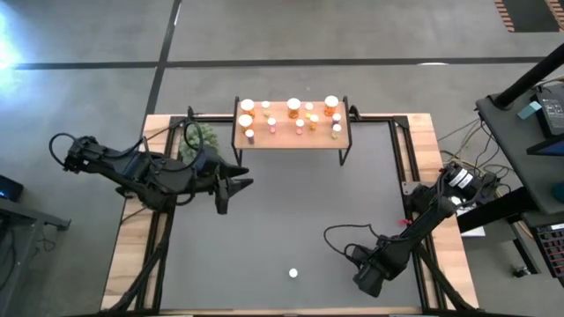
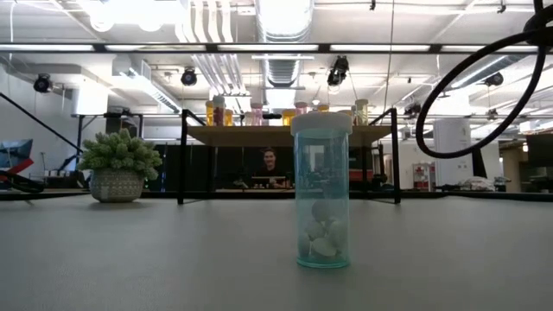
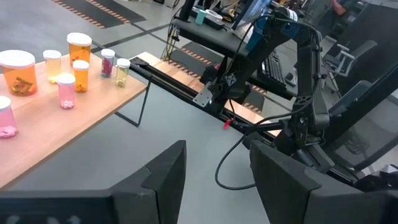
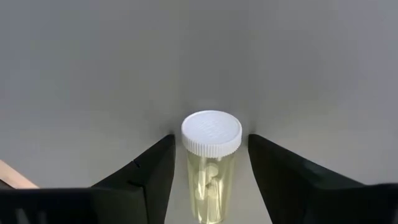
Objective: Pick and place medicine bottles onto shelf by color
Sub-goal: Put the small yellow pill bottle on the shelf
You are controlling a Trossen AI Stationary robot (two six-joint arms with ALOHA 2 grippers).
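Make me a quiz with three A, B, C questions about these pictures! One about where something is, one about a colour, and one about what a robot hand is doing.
1. Where is the lone bottle?
A. on the floor
B. on the grey mat
C. on a chair

2. What colour is its cap?
A. red
B. white
C. black

3. How is the left gripper?
A. open and empty
B. shut on a spoon
C. shut on a cup

Answers: 1 B, it stands on the mat in front of the right gripper; 2 B, the round cap is white; 3 A, its fingers stand apart with nothing between them.
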